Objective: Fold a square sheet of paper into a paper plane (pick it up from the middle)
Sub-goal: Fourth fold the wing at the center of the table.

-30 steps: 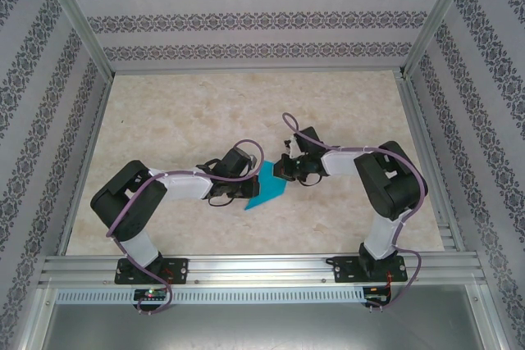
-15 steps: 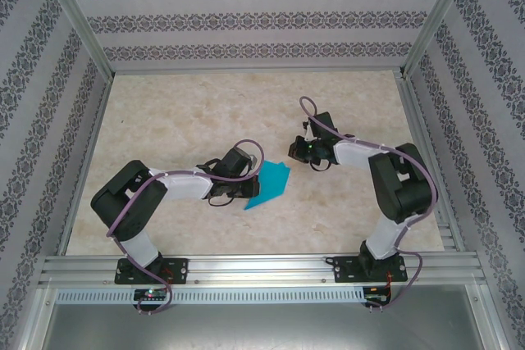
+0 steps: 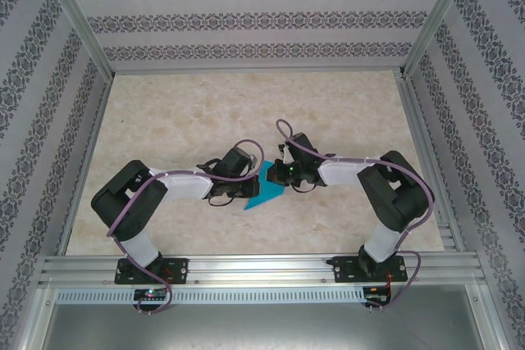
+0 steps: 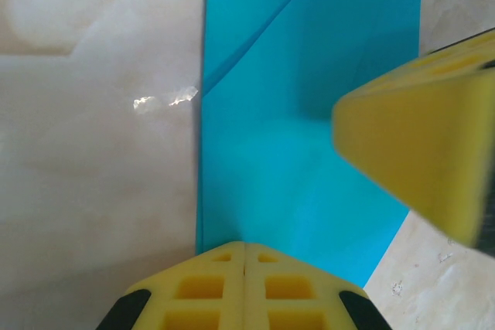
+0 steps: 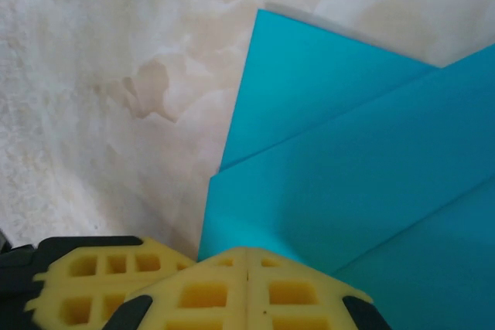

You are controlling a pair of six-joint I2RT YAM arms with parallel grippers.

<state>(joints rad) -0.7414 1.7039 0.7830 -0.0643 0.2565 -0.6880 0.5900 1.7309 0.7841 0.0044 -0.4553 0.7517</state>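
Left gripper (image 4: pixel 244 267) and right gripper (image 5: pixel 246 267), both closed on nothing, press their tips onto the part-folded teal paper (image 4: pixel 286 152) beneath, apparently flattening its creases.

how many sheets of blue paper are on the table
1: the folded teal paper lies flat on the table, near the front middle, between the left arm and right arm; the arms hide part of it.
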